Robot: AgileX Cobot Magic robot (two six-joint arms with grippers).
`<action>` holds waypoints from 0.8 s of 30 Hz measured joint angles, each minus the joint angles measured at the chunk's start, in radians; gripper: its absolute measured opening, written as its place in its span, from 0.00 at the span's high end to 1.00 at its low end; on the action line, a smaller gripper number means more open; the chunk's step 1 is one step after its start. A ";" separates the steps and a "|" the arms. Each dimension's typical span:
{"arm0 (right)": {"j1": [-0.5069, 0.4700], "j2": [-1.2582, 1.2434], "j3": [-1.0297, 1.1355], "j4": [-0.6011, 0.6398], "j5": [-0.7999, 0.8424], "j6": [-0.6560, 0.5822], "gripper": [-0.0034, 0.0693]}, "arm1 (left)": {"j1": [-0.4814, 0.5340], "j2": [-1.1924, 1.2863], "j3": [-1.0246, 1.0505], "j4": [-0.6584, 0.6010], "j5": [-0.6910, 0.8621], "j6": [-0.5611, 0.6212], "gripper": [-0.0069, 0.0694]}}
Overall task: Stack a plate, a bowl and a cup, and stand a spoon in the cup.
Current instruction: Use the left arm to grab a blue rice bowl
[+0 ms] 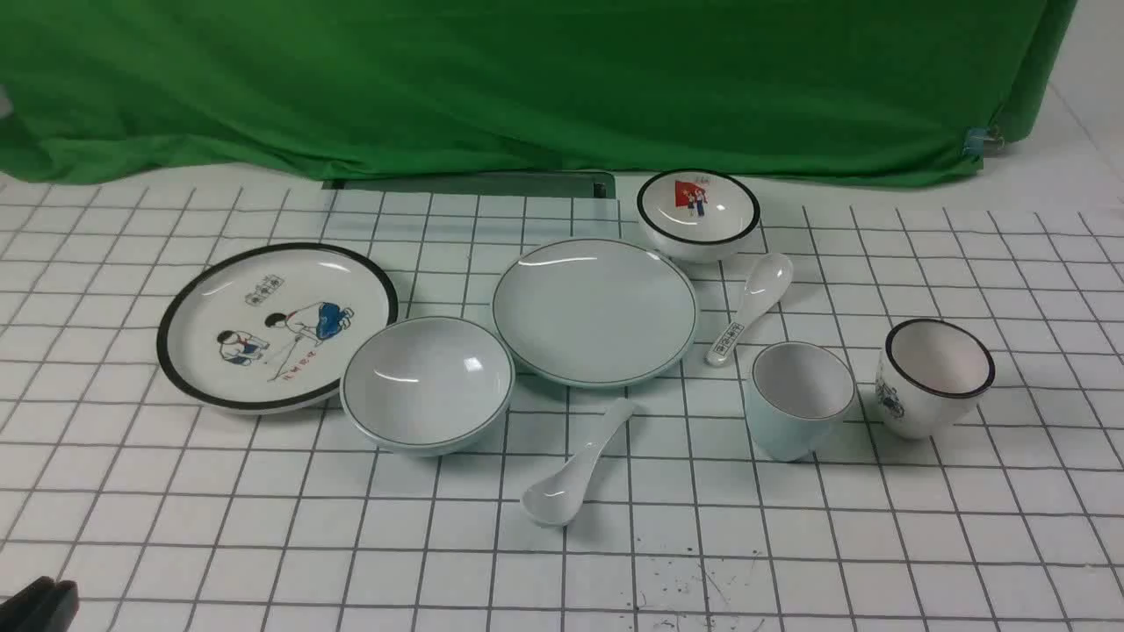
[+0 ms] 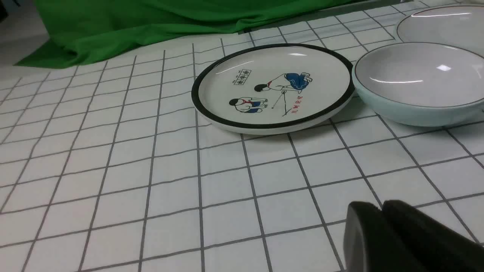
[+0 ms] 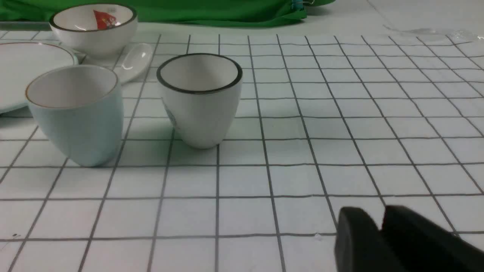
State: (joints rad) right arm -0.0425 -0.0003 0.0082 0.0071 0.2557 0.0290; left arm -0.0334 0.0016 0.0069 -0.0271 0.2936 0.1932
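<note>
On the white grid-lined tablecloth [image 1: 263, 527], the plain pale bluish-white plate [image 1: 594, 312] sat mid-table, the matching plain bowl [image 1: 428, 384] just beside its left, the handleless pale cup [image 1: 802, 399] to its right, and the unmarked white ceramic spoon [image 1: 575, 470] lay in front. My left gripper [image 2: 380, 206] and right gripper [image 3: 380, 215] hung low, the left shut and the right part open, holding nothing.

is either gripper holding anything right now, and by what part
Nothing is held. The left gripper is shut and the right gripper is part open, with nothing between the fingers of either.
</note>
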 joint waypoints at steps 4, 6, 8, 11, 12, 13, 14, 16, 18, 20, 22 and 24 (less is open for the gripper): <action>0.000 0.000 0.000 0.000 0.000 0.000 0.74 | 0.000 0.000 0.000 0.000 0.000 0.000 0.92; 0.000 0.000 0.000 0.000 0.000 0.000 0.74 | 0.000 0.000 0.000 0.000 0.000 0.000 0.92; 0.000 0.000 0.000 0.000 0.000 0.000 0.73 | 0.000 0.000 0.000 0.000 0.000 0.000 0.92; 0.000 0.000 0.000 0.000 0.001 0.000 0.73 | 0.000 0.000 0.000 0.004 0.000 0.000 0.92; 0.000 0.000 0.000 0.000 0.001 0.000 0.72 | 0.000 0.000 0.000 0.007 0.000 0.004 0.92; 0.000 0.000 0.000 0.000 0.001 0.000 0.72 | 0.000 0.000 0.000 0.010 0.000 0.010 0.92; 0.000 0.000 0.000 0.000 0.001 0.000 0.72 | 0.000 0.000 0.000 0.010 0.000 0.013 0.92; 0.000 0.000 0.000 0.000 0.001 0.000 0.71 | 0.000 0.000 0.000 0.011 0.000 0.015 0.92; 0.000 0.000 0.000 0.000 0.001 0.000 0.71 | 0.000 0.000 0.000 0.011 0.000 0.016 0.92; 0.000 0.000 0.000 0.000 0.001 0.000 0.70 | 0.000 0.000 0.000 0.012 0.000 0.017 0.92; 0.000 0.000 0.000 0.000 0.001 0.000 0.70 | 0.000 0.000 0.000 0.017 0.000 0.017 0.92; 0.000 0.000 0.000 0.000 0.001 0.000 0.69 | 0.000 0.000 0.000 0.027 0.000 0.018 0.92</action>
State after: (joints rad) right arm -0.0425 -0.0003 0.0082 0.0071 0.2564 0.0290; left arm -0.0334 0.0016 0.0069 0.0000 0.2936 0.2112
